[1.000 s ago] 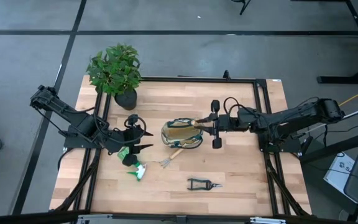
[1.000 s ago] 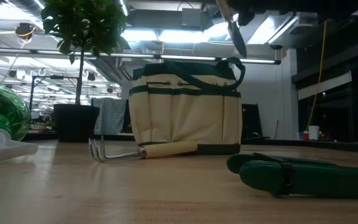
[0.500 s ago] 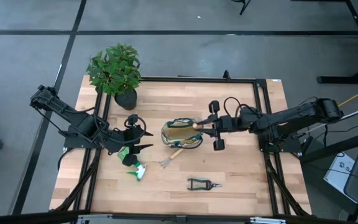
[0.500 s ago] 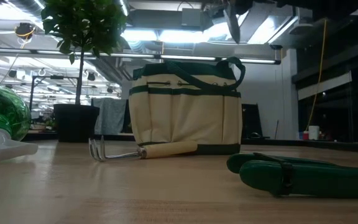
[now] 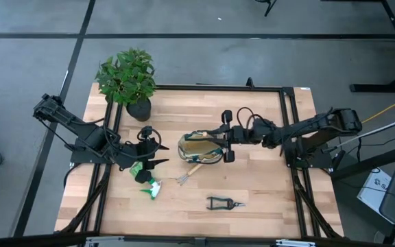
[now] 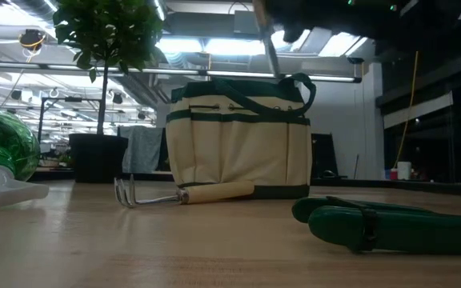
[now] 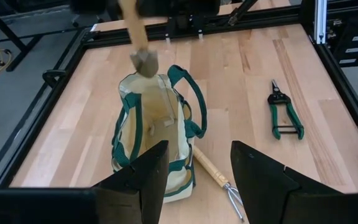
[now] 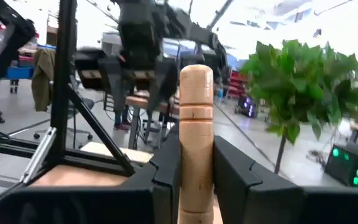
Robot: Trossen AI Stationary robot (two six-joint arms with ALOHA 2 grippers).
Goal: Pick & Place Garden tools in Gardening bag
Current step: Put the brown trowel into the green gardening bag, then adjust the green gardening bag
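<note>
The cream gardening bag [image 5: 201, 149] with dark green trim stands open at the table's middle; it also shows in the low view [image 6: 238, 136] and the left wrist view [image 7: 157, 134]. My right gripper [image 5: 220, 137] is shut on a wooden-handled tool [image 7: 135, 31] above the bag's right end. My left gripper [image 5: 158, 152] is open and empty to the left of the bag. A wooden-handled rake [image 5: 187, 175] lies flat against the bag's near side. Green-handled pruning shears [image 5: 225, 203] lie near the front edge. My right gripper pinches the tool's wooden handle [image 8: 196, 155] between its two fingers, below the handle's free end. The fingers come level from the table's right and lie across the handle. The tool hangs lifted clear, nearly upright, with its grey metal end [image 7: 145, 62] over the bag's opening.
A potted leafy plant [image 5: 127, 75] stands at the far left corner. A green spray bottle [image 5: 149, 186] lies near my left gripper. A black frame [image 5: 290, 123] runs along the table's edges. Bare wood lies to the right of the shears.
My right gripper has moved toward the table's left edge with the tool, from beside the bag's right end to over it. The tool's metal end has swung from slanted to nearly upright and now hangs above the opening.
</note>
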